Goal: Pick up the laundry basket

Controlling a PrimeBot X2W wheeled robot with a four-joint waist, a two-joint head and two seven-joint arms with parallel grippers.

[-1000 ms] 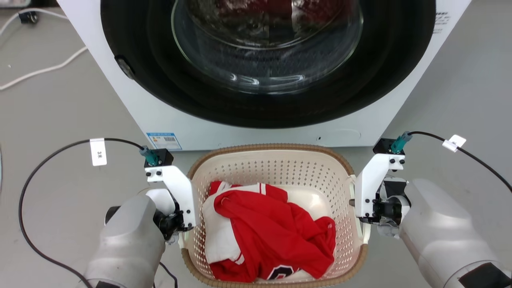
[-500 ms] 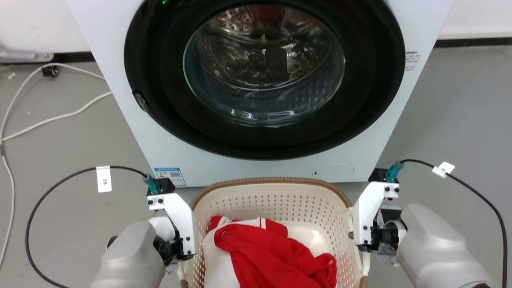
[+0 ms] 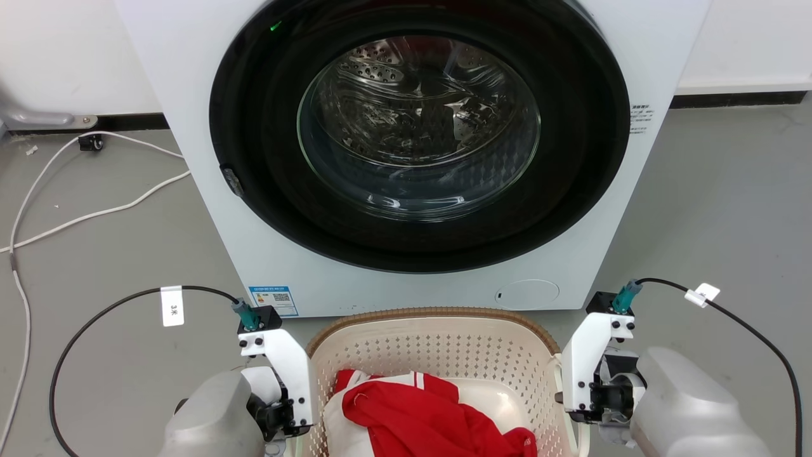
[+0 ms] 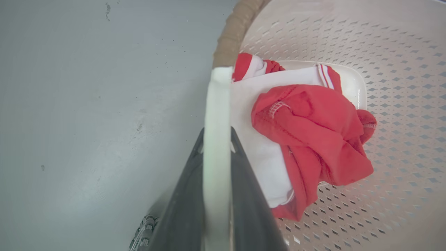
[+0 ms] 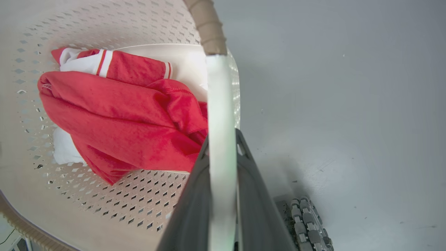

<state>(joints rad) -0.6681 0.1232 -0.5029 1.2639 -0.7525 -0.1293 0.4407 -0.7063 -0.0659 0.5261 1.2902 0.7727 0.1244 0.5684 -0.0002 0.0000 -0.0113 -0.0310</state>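
The laundry basket is cream plastic, a rounded rectangle with walls pierced by rows of small diamond holes and a brown woven-look rim. It sits low in the head view, just in front of the washer and between the two arms. It has two white loop handles, one on each side, both smooth flat strips. The left end effector has its two dark tapered fingers pressed shut against the left handle, one finger on either side of the strip. The right end effector clamps the right handle the same way. Whether the basket's base touches the floor cannot be told. Inside lies one crumpled heap of soft clothes, red knit with white panels and striped trim; how many pieces it holds cannot be told. The one washer is a white box with a wide glossy black round door and a clear bowl-shaped glass that shows the perforated steel drum. The floor is smooth grey, lightly scuffed. Two black cables run to the wrists, each with one white tag, and a white cord trails across the floor left of the washer. A ribbed grey wheel shows beside the right fingers.
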